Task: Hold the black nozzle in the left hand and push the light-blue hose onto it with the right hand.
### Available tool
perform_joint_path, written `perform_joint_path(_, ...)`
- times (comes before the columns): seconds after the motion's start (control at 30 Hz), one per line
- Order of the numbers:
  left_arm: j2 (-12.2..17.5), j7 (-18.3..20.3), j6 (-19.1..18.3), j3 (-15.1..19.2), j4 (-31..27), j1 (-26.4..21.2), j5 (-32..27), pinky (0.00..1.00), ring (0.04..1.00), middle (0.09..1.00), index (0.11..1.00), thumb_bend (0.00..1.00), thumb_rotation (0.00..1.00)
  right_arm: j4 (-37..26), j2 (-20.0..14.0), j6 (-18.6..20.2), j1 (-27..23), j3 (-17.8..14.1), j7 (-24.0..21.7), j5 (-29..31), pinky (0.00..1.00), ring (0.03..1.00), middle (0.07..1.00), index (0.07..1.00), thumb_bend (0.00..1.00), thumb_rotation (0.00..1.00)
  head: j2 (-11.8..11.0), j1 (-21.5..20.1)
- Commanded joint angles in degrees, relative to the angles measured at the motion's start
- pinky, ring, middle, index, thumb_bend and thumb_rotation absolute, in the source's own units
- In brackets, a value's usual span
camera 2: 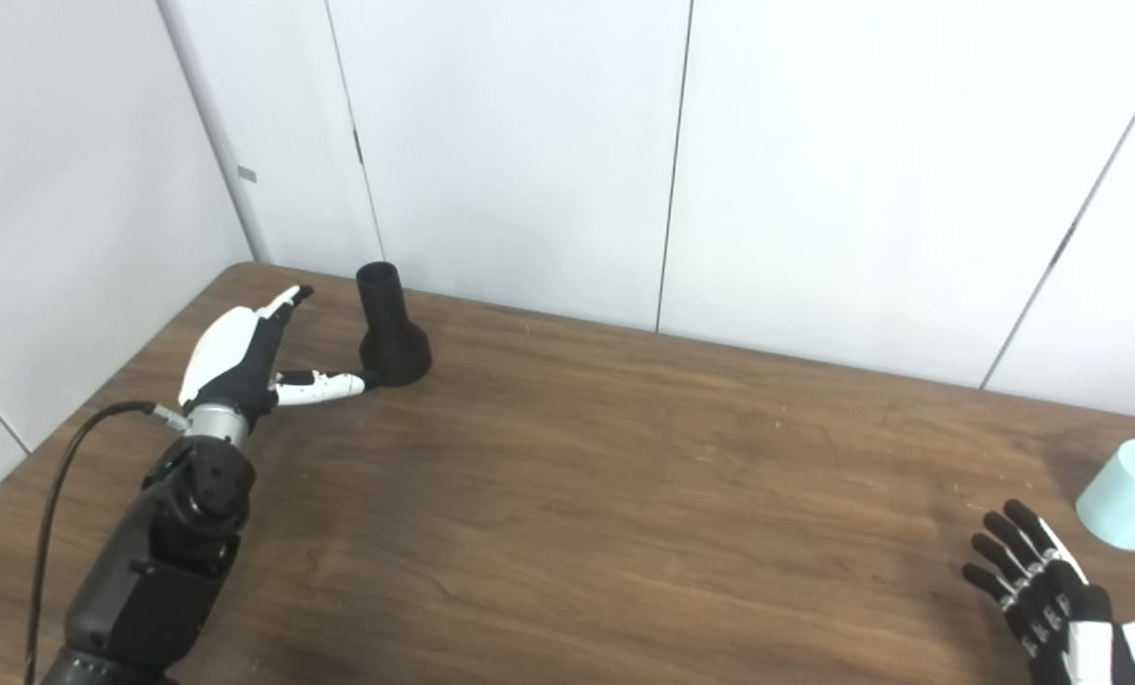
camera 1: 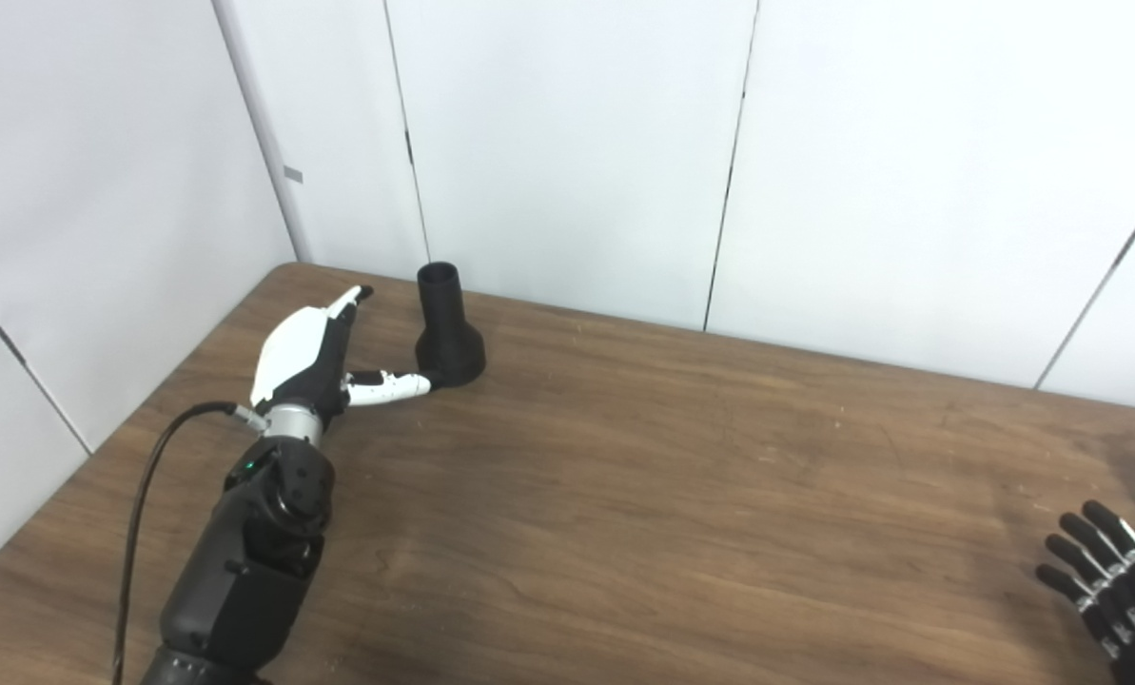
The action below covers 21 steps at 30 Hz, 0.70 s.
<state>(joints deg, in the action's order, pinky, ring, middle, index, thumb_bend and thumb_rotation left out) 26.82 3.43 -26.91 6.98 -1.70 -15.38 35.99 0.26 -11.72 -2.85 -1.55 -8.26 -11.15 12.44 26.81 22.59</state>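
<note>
Left robot hand (camera 2: 244,357) is spread wide and grasps nothing, its thumb reaching to the flared base of the black nozzle (camera 2: 391,328), which stands upright near the far left corner of the tabletop (camera 2: 624,495). Right robot hand (camera 2: 1038,580) lies low at the near right, fingers apart and empty, just beside the light-blue hose (camera 2: 1130,495), a short piece resting on the wood. By my reading the task has barely begun: neither part is picked up, and grasping, aligning and pushing are all still to do.
</note>
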Motion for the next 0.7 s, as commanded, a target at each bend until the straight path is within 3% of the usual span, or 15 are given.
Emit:
perform_joint_path(0.0,1.99,0.23,0.02,0.19,0.82,-3.85,0.82,1.0,1.0,0.995,0.942,0.95,0.42,2.59,1.66,-2.09,2.3,1.0,-0.1,0.0,0.8,0.869,0.881,0.9,0.62,1.0,0.03,-0.1)
perform_joint_path(0.37,2.54,1.35,0.41,-2.76,9.56,-10.31,-2.47,1.0,1.0,1.0,0.963,1.0,0.42,2.47,1.3,-2.06,2.43,0.91,-0.52,-0.21,0.79,0.862,0.874,0.897,0.63,0.99,0.3,-0.6)
perform_joint_path(0.67,4.17,1.97,1.01,-6.32,14.78,-13.73,-2.92,1.0,1.0,0.995,0.946,1.0,0.44,2.18,1.16,-2.13,2.48,1.0,0.35,-2.1,0.87,0.918,0.871,0.899,0.64,0.99,0.31,-1.23)
